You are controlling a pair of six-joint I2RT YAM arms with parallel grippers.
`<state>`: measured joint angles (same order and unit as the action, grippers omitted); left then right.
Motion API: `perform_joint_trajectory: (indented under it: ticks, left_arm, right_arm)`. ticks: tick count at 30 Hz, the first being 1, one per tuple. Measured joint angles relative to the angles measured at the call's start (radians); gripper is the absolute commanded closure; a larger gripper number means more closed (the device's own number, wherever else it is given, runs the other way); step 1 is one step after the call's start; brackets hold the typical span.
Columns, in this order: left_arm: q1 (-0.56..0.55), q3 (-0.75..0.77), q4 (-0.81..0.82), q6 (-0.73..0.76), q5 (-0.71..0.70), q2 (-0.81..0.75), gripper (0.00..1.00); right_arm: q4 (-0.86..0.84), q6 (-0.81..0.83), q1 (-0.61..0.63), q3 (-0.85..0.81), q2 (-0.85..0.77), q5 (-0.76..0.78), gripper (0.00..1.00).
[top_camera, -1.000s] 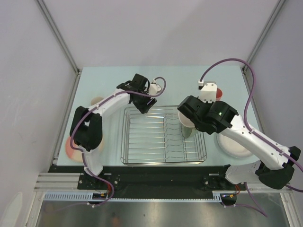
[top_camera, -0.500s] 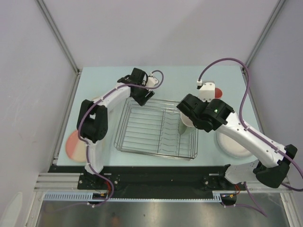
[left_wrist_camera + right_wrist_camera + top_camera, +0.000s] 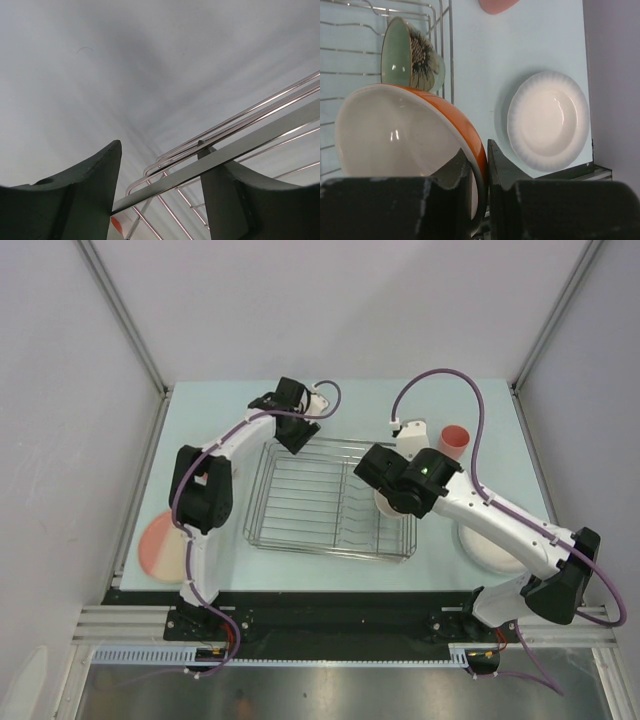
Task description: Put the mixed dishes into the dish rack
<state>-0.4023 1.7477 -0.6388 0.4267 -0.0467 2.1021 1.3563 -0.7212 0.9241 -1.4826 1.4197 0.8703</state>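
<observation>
The dish rack lies skewed in the middle of the table. My left gripper is at its far left corner. In the left wrist view the fingers stand apart, and the rack's rim runs across between them. My right gripper is shut on the rim of the orange bowl with white inside and holds it tilted over the rack's right end. The grey-green bowl lies on its side in the rack just beyond. The orange mug shows in part at the bottom of the left wrist view.
The white plate lies on the table right of the rack and also shows in the right wrist view. The salmon-pink cup stands at the far right. The salmon-pink plate lies at the near left edge.
The rack has slid away and to the left and turned, along with my left gripper at its corner. My right gripper has moved down a little with the orange bowl.
</observation>
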Motion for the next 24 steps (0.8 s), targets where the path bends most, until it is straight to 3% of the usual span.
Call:
perform_joint_trajectory:
  ticks: [9,14,24]
  left_arm:
    - [0.021,0.021,0.0,-0.043,-0.04,0.017,0.37]
    - [0.023,-0.047,0.064,-0.07,-0.072,-0.014,0.18]
    - [0.058,-0.106,0.047,-0.112,-0.097,-0.058,0.14]
  right_arm:
    - [0.0,0.023,0.006,0.001,0.043,0.002,1.0]
    - [-0.002,0.034,0.002,0.008,0.112,0.032,1.0]
    - [-0.004,0.045,-0.006,0.023,0.218,0.144,1.0]
